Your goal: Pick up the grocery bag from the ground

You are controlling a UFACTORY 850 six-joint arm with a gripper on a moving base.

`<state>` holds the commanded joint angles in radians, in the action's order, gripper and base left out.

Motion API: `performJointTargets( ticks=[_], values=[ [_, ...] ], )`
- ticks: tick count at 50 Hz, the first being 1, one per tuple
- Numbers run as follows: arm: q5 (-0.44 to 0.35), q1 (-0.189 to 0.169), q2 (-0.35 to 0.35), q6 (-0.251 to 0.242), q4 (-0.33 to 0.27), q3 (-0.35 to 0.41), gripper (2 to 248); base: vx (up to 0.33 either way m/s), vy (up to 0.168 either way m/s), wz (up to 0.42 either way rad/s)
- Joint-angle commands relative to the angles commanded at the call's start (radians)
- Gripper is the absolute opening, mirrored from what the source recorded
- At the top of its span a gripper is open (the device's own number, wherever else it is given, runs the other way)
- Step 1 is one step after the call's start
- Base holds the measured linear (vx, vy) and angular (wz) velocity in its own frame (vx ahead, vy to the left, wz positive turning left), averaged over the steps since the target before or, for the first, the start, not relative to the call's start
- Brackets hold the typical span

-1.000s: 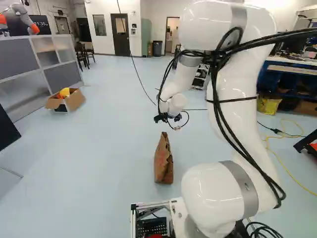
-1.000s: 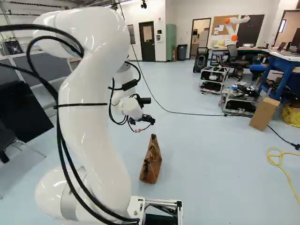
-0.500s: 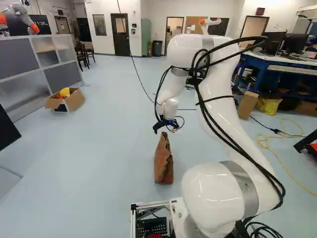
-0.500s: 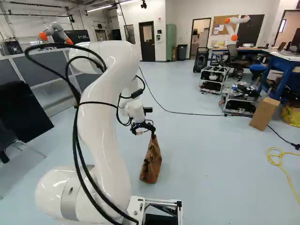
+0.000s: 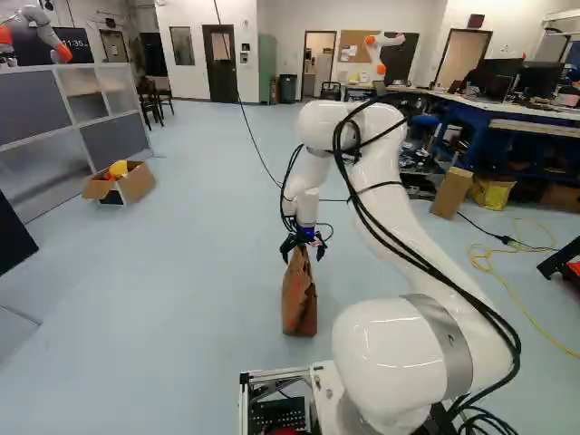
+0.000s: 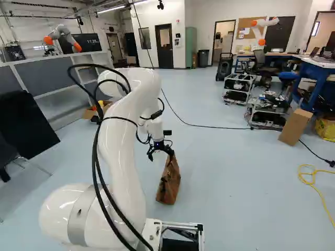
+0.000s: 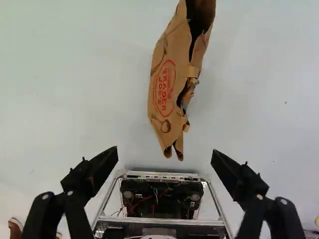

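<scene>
My gripper [image 7: 165, 153], fingers spread wide, hangs near the top of the grocery bag [image 5: 298, 304], which stands on the floor [image 5: 181, 299], where I should centre them astride its narrow upper edge before lowering and squeezing.

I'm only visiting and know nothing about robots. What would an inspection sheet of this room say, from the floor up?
Surface: pale blue floor, smooth-looking.
Job's things: brown paper grocery bag, standing on the floor, its top crumpled.
Clutter: open carton with yellow and orange things inside; upright cardboard box; yellow bag by the desk.
Hand: open, at the bag's top, not gripping it.
Cables: black ones bundled on the white arm; yellow cord loose on the floor, perhaps a trip risk.
Surroundings: grey partition, blue desk, another robot beyond the partition.
</scene>
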<state>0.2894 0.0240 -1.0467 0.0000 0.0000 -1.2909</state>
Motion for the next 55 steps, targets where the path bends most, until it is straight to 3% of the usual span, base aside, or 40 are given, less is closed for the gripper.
performJointTargets(
  ticks=[22,36,55],
  values=[
    [0.009,-0.002,-0.194,0.0,0.001,-0.221,247,0.0,0.0,0.0],
    [0.061,-0.006,-0.317,0.0,0.017,-0.37,247,0.0,0.0,0.0],
    [0.145,-0.052,-0.474,0.0,0.043,-0.556,247,0.0,0.0,0.0]
  ],
)
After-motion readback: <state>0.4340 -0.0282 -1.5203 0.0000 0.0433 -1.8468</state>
